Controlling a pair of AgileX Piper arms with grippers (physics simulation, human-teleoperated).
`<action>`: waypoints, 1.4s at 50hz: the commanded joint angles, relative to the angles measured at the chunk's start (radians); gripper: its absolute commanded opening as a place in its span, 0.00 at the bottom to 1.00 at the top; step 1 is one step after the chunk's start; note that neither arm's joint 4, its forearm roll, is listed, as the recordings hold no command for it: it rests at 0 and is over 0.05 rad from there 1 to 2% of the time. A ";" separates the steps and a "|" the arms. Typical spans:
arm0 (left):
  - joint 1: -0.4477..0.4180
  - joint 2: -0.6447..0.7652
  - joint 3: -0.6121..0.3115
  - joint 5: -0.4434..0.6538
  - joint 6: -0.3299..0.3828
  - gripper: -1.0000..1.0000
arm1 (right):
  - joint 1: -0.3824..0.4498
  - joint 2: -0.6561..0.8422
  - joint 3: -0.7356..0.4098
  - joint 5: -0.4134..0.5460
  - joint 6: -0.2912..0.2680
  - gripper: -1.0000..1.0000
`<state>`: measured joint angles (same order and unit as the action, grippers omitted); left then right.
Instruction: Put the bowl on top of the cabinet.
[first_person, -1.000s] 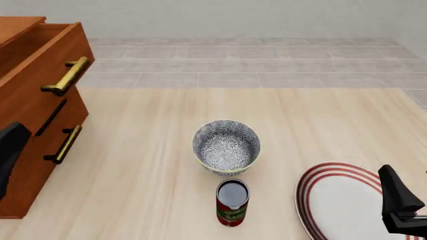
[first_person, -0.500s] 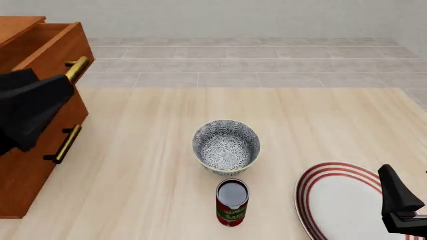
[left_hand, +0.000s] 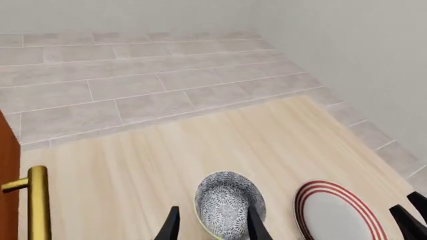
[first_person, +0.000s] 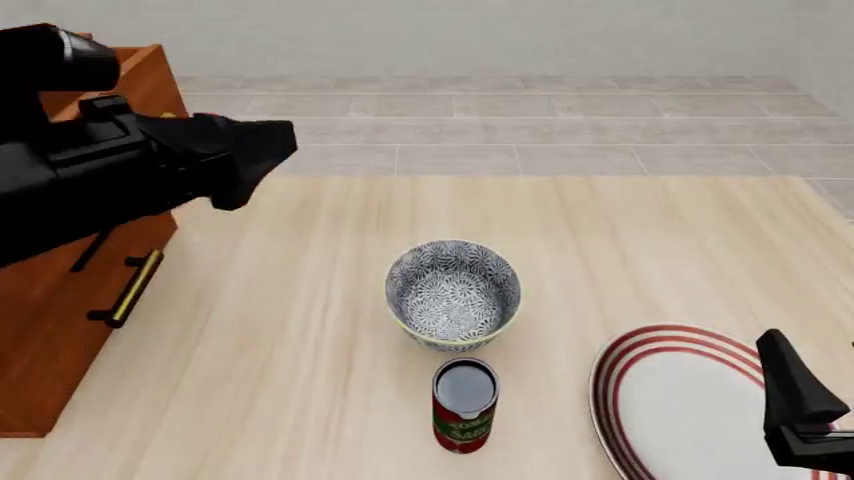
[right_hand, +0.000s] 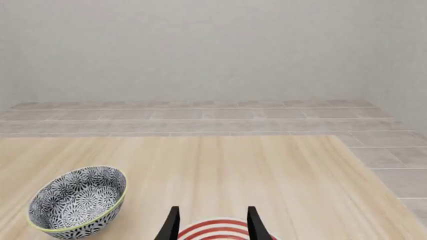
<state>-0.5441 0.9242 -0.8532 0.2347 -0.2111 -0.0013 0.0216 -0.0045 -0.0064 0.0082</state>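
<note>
The bowl (first_person: 454, 294) sits upright in the middle of the table (first_person: 294, 340), touching nothing. A can (first_person: 465, 405) stands just beside it. Both the left gripper (left_hand: 211, 224) and the right gripper (right_hand: 211, 222) are spread apart, holding nothing. A careless reach could tip the can.

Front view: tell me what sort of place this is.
Probably a simulated kitchen or dining corner, rendered rather than real: a pale wooden table holds a patterned bowl, a can and a red-ringed plate, beside a wooden cabinet, with grey floor tiles and plain walls behind.
</note>
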 joint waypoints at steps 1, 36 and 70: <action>0.004 0.146 -0.076 0.010 0.001 1.00 | 0.000 0.001 0.001 -0.001 0.000 1.00; 0.076 0.460 -0.134 -0.026 0.003 1.00 | 0.000 0.001 -0.001 -0.001 0.000 1.00; 0.006 0.679 -0.103 -0.190 -0.046 1.00 | 0.001 0.004 -0.001 -0.003 0.000 1.00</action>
<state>-0.5167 1.5401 -0.9627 0.0906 -0.2449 -0.0009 0.0249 -0.0051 -0.0089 0.0083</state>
